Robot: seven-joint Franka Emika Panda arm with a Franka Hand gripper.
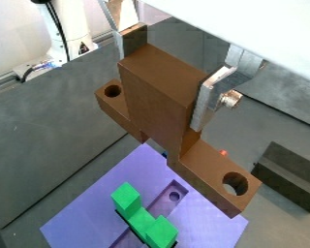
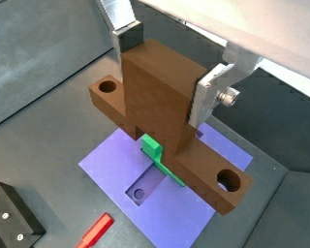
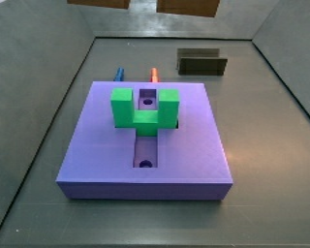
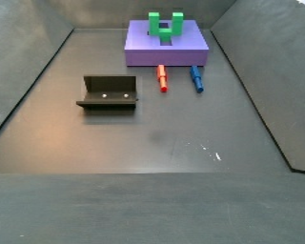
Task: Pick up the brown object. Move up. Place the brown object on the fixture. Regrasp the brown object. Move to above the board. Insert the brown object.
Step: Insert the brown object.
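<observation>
The floor (image 4: pixel 155 129) is dark grey and flat, with a soft shine. In a side view some tiny bright specks (image 4: pixel 209 151) sit on it, towards 5 o'clock from the middle. Grey walls stand all around the floor, like the sides of a big box. In that side view the left wall (image 4: pixel 26 76) leans out at 9 o'clock, the right wall (image 4: pixel 273 67) leans out at 3 o'clock, and a wide grey ledge (image 4: pixel 142 208) lies at 6 o'clock. In a side view the back wall (image 3: pixel 170 24) is at 12 o'clock. In a wrist view a bright white space (image 1: pixel 18 39) shows past a wall.
</observation>
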